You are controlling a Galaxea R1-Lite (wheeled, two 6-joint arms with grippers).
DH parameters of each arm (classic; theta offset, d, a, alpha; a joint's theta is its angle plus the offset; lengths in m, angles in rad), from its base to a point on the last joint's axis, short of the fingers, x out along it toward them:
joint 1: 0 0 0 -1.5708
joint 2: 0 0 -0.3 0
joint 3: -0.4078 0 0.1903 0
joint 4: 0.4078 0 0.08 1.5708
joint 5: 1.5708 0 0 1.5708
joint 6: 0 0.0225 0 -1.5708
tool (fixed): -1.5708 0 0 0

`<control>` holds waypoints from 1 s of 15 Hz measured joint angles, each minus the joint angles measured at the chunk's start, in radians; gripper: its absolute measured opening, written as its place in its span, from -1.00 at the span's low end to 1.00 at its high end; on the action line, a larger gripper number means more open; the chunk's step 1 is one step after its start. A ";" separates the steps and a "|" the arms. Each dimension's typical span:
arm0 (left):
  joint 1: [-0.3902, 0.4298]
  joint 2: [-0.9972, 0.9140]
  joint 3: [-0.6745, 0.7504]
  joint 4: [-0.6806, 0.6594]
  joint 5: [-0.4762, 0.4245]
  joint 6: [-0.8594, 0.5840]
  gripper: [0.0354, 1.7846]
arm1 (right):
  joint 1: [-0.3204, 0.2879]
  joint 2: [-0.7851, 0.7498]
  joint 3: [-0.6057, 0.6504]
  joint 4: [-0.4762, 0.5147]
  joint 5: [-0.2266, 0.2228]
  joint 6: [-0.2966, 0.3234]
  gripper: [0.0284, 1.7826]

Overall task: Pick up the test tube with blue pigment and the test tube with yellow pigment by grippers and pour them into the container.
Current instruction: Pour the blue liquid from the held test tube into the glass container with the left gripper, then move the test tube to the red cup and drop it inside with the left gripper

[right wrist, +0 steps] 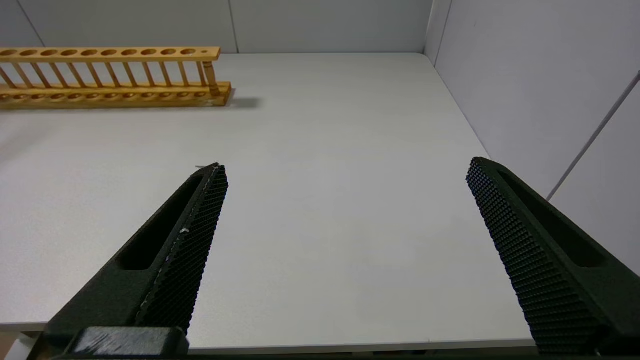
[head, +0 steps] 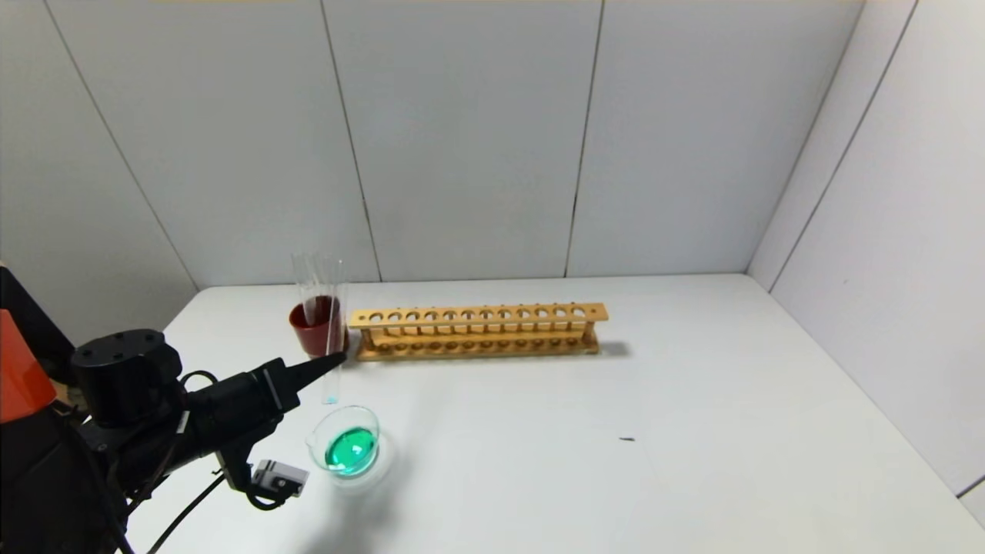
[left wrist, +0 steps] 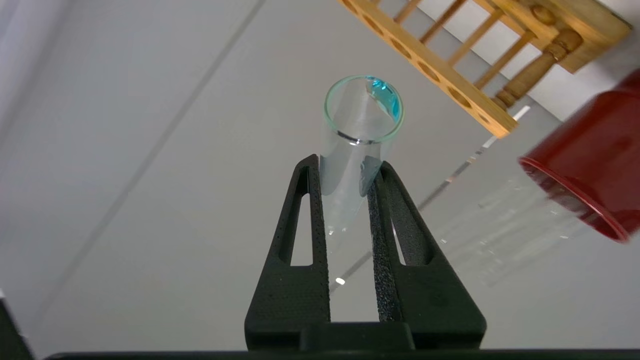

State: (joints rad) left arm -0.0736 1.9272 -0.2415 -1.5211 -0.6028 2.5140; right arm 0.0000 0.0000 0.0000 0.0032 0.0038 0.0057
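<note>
Red cup (head: 314,327) behind left pincer (head: 336,358) clamping blue-tinted tube (head: 332,338); rack (head: 477,331) beside; right pincer (right wrist: 345,175) agape.

A wooden test tube rack (head: 478,332) stood on the white table (head: 692,462), lengthwise from left to right, toward the far side. Its top bar carried a single row of round holes, all vacant. A dark red cup (head: 314,327) stood just beside the left end of the rack, holding colourless clear tubes (head: 306,285) that leaned upright above its rim. A small dark speck (head: 627,439) lay on the table, nearer than the rack and to the right. Grey panel walls (head: 462,138) enclosed the far and right sides.
</note>
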 joint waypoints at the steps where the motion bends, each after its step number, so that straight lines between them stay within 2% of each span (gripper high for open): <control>1: -0.001 -0.009 -0.007 0.000 0.034 -0.060 -0.70 | 0.000 0.000 0.000 0.000 0.000 0.000 0.96; 4: -0.055 -0.032 -0.035 0.000 0.113 -0.270 -0.70 | 0.000 0.000 0.000 0.000 0.000 0.000 0.96; 8: -0.081 -0.040 -0.049 0.000 0.205 -0.515 -0.70 | 0.000 0.000 0.000 0.000 0.000 0.000 0.96; 12: -0.123 -0.061 -0.093 0.009 0.393 -0.823 -0.70 | 0.000 0.000 0.000 0.000 0.000 0.000 0.96; 15: -0.167 -0.137 -0.122 0.117 0.548 -1.009 -0.70 | 0.000 0.000 0.000 0.000 0.000 0.000 0.96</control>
State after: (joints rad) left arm -0.2404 1.7904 -0.3636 -1.4036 -0.0551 1.5053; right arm 0.0000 0.0000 0.0000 0.0032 0.0038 0.0062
